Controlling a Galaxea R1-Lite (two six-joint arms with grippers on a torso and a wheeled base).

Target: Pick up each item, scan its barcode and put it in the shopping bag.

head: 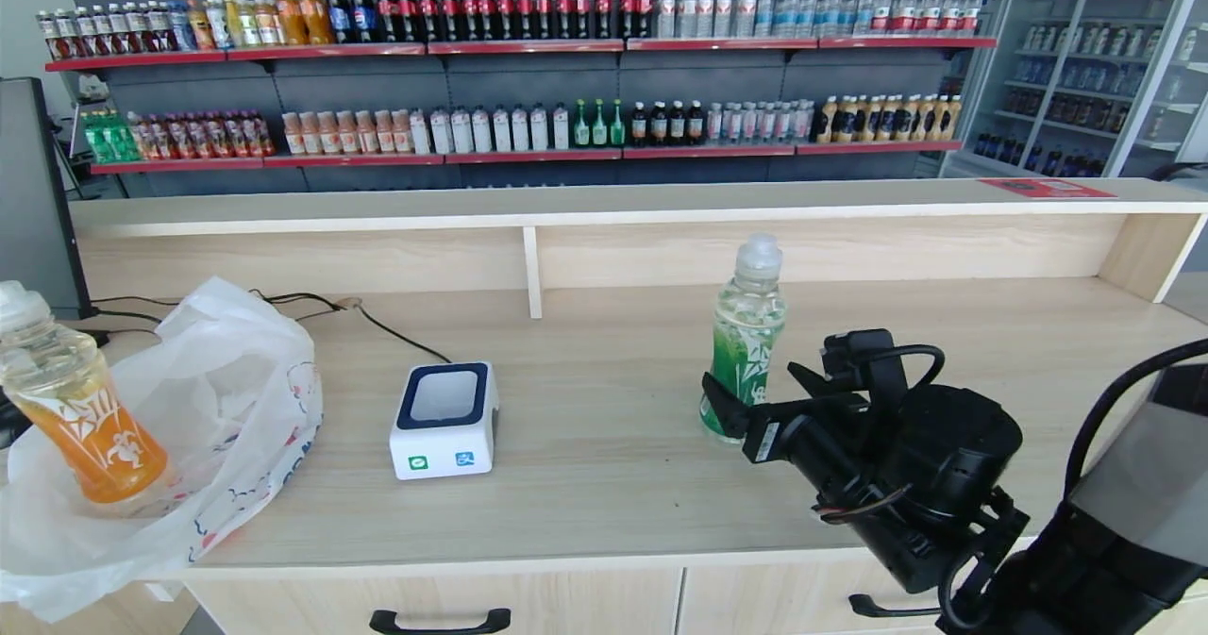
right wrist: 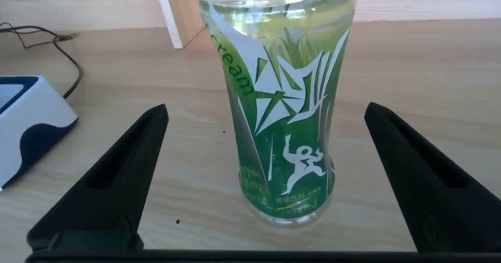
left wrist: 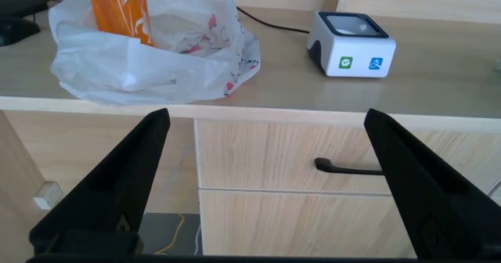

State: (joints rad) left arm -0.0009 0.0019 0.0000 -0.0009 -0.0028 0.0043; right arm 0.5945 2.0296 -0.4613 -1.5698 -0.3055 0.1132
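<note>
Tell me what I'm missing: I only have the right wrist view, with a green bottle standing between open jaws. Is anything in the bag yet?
Observer: Yes. An orange bottle stands upright in the folds of the white plastic bag at the left end of the counter.
Operator: And the other arm?
Observer: The left gripper is held off the counter, facing the drawer fronts, jaws open and empty.
Operator: Where's the scanner relative to the bag?
Observer: The scanner sits on the counter between the bag and the green bottle, its window facing up.
</note>
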